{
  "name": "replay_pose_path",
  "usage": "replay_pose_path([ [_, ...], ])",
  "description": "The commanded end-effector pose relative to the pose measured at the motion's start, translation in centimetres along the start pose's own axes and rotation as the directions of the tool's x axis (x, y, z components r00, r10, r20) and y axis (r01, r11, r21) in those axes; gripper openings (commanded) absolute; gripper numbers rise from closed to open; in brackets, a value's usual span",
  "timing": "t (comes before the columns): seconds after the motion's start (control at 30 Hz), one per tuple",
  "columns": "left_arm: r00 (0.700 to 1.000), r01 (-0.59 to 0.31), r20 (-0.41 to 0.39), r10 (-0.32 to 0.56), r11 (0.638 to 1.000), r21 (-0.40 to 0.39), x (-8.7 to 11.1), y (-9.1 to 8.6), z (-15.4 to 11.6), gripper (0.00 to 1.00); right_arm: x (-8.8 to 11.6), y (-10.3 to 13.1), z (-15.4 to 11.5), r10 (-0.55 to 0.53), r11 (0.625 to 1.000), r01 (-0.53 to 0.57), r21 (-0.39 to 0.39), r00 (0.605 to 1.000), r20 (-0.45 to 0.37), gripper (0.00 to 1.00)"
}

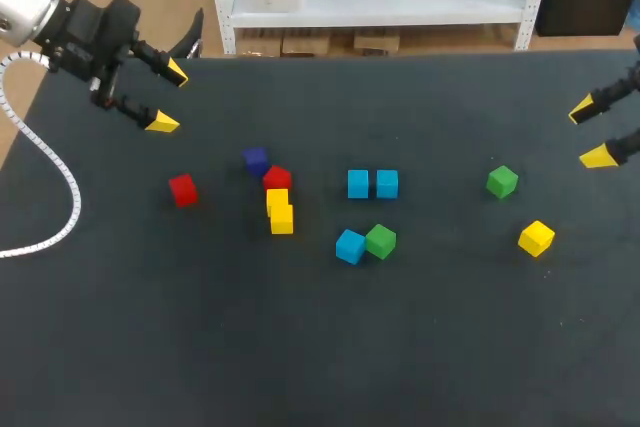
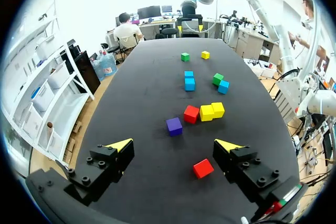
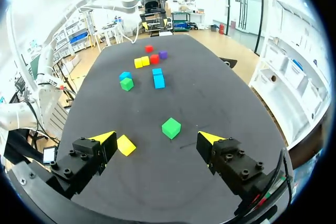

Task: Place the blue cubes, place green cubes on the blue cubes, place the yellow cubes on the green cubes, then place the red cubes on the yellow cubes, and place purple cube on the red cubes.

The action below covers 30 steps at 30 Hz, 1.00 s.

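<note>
Wide matte black table

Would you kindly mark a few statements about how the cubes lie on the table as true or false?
1. Two blue cubes sit side by side on the table. True.
2. A green cube is already stacked on a blue cube. False: the green cube lies on the table beside the third blue cube, touching it.
3. The purple cube lies close to a red cube. True.
4. All three yellow cubes lie together. False: two yellow cubes touch each other, while the lone yellow cube lies far off toward the right arm's side.
</note>
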State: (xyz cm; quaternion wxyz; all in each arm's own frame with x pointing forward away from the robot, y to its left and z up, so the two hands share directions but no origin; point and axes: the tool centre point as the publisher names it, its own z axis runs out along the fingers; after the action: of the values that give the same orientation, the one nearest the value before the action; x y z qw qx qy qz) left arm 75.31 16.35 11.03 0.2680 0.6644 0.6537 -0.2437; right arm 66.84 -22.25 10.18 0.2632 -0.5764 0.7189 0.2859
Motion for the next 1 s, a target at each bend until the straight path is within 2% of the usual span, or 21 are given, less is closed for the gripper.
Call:
replay_pose_path([
  [0.03,1.000,-0.003,0.002,0.003,1.000,-0.003,0.1,-0.1,0.0,1.00,0.0,0.0,0.0,-0.001,1.000,0.001,0.001,1.000,0.001,1.00],
  [0.3,1.000,-0.003,0.002,0.003,1.000,-0.003,0.1,-0.1,0.0,1.00,0.0,0.0,0.0,-0.001,1.000,0.001,0.001,1.000,0.001,1.00],
  [0.37,0.999,-0.050,0.010,0.050,0.998,-0.037,1.7,-0.8,-1.1,1.00,0.0,0.0,0.0,-0.001,1.000,0.001,0.001,1.000,0.001,1.00],
  [0.43,0.996,-0.079,-0.048,0.077,0.995,-0.060,3.1,-1.6,-1.9,1.00,0.0,0.0,0.0,-0.001,1.000,0.001,0.001,1.000,0.001,1.00],
  [0.5,0.992,-0.115,-0.050,0.112,0.991,-0.062,4.2,-2.4,-2.7,1.00,0.0,0.0,0.0,-0.001,1.000,0.001,0.001,1.000,0.001,1.00],
  [0.73,0.952,-0.253,-0.168,0.255,0.967,0.035,6.6,-5.1,-3.2,1.00,0.0,0.0,0.0,-0.001,1.000,0.001,0.001,1.000,0.001,1.00],
  [0.87,0.919,-0.323,-0.209,0.334,0.942,0.088,6.8,-6.4,-2.4,1.00,0.0,0.0,0.0,-0.001,1.000,0.001,0.001,1.000,0.001,1.00],
  [1.0,0.903,-0.338,-0.245,0.354,0.935,0.107,6.0,-7.4,-1.4,1.00,0.0,0.0,0.0,-0.001,1.000,0.001,0.001,1.000,0.001,1.00],
])
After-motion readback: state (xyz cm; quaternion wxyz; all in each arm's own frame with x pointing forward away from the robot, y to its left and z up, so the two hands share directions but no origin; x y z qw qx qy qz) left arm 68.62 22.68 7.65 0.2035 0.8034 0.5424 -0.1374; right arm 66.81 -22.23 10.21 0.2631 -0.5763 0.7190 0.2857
